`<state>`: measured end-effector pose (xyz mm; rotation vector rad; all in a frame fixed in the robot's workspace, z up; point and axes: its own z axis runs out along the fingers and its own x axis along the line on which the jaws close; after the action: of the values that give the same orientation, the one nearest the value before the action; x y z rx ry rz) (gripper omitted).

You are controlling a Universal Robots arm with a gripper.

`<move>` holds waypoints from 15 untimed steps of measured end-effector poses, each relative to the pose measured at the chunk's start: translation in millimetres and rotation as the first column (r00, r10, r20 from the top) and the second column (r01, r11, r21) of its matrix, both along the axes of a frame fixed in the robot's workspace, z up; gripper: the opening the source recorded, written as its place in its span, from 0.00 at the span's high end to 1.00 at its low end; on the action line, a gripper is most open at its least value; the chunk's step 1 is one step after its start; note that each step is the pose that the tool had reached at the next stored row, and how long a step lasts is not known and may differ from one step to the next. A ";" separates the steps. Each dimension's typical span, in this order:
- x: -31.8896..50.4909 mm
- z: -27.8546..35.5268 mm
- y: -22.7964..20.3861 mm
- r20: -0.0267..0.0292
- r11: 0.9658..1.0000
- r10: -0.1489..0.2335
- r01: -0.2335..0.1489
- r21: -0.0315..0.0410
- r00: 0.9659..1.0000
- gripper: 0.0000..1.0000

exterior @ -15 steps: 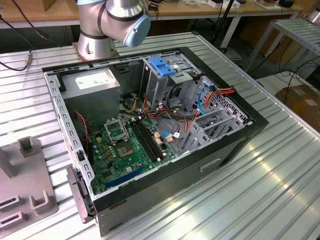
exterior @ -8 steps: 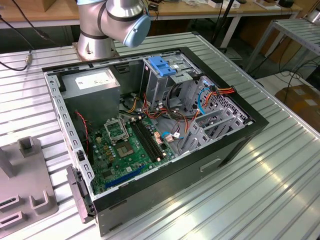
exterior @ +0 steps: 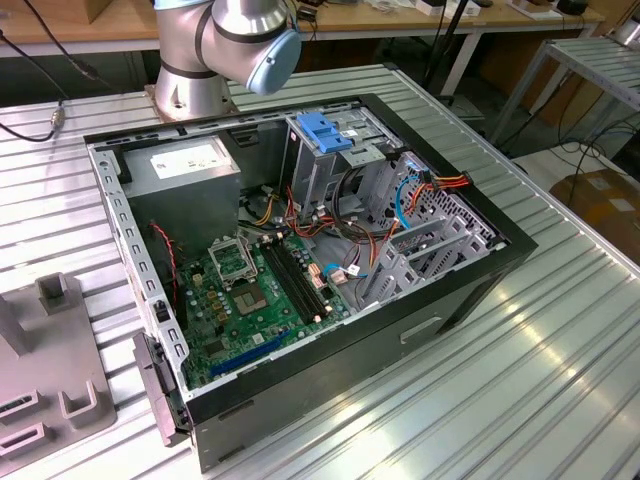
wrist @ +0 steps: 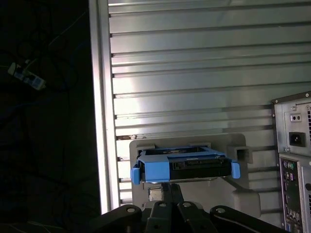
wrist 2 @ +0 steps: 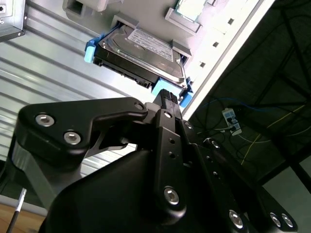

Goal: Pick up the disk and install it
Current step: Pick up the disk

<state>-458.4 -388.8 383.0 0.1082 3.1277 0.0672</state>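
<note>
You're looking at early pickup: the gripper (wrist 2: 167, 98) is sitting right at the disk (wrist 2: 141, 53), closure I can't tell, disk is lying in its grey holder (wrist: 243, 194) by the table (wrist: 194, 73) edge, install pending.

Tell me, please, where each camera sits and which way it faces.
Exterior view: off the arm, looking down on the open computer case on the ribbed table; the arm shows beyond it.
First wrist view: on the arm, facing the disk on its grey holder; the gripper shows in front.
Second wrist view: on the arm, facing the disk past the gripper.
Shared: both wrist views show disk and gripper.
</note>
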 end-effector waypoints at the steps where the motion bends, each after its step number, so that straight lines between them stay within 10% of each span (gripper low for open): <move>1: 0.0 0.0 0.0 0.000 1.000 0.006 -0.006 0.000 1.000 0.90; 8: 0.0 0.0 0.0 0.000 0.992 0.127 -0.127 0.000 0.992 0.90; 15: 0.0 0.0 0.0 0.000 0.965 0.264 -0.264 0.000 0.965 0.90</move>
<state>-458.4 -388.8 383.0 -0.3093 3.1201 0.0690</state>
